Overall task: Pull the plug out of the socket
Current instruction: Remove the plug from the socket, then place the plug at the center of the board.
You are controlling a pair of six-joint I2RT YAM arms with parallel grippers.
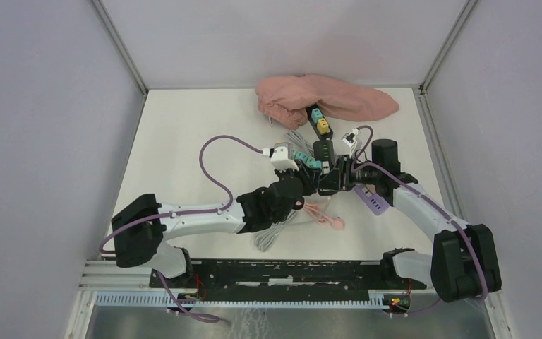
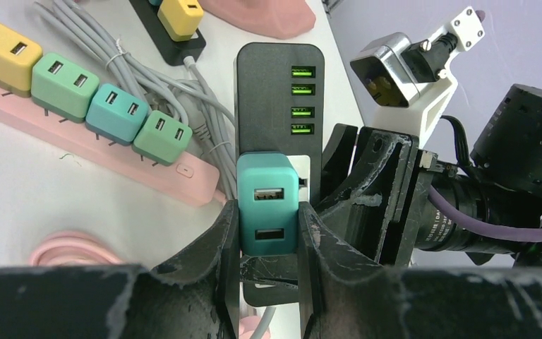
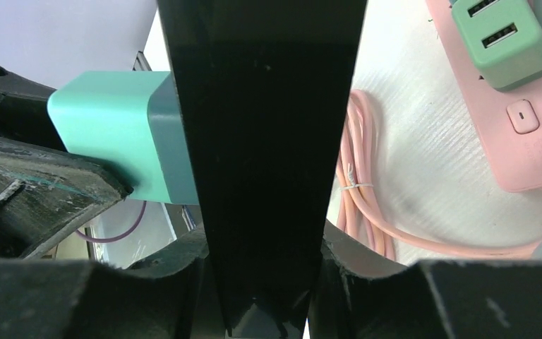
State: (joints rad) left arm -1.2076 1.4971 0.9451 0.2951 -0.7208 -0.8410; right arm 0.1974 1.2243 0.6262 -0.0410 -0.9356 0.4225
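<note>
Teal plug [image 2: 268, 191]: seated on black power strip [image 2: 279, 60], beside its row of four green-lit USB ports; in right wrist view, grey base flush against the strip's face. Left jaws: clenched on the plug's two sides, its USB face toward the wrist camera. Right jaws: closed around the black strip's body, pressing front and back faces. Strip lifted off counter [image 1: 183, 127]. Pink power strip [image 2: 77, 141] to the left, carrying yellow, green and blue chargers. Grey cable [image 2: 148, 78] bundled between the two strips. Pink cloth [image 1: 324, 99] at far side of counter.
</note>
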